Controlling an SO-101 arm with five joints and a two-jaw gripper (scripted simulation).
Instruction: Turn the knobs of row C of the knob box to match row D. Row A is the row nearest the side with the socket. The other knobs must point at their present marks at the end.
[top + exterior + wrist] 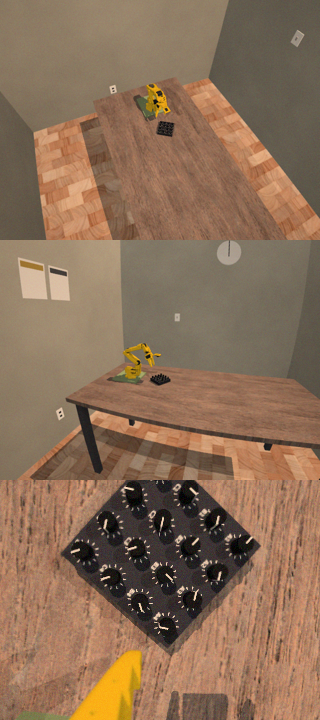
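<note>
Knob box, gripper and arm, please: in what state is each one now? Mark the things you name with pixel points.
Knob box (165, 128) (160, 379) (150, 550): flat on the table, knobs up, their marks pointing different ways.
Gripper (163, 114) (156, 360): jaws apart, holding nothing.
Arm (156, 96) (132, 356): bent, raised above its green base plate (142, 105) (118, 378).

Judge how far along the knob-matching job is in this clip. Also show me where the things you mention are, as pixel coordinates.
No turning looks done: knobs on the black square knob box (165, 128) (160, 379) (150, 555) point various ways. Nothing is in hand; the yellow one-moving-jaw gripper (162, 113) (156, 360) is open, off the box. Matching row C to row D apparently remains.
</note>
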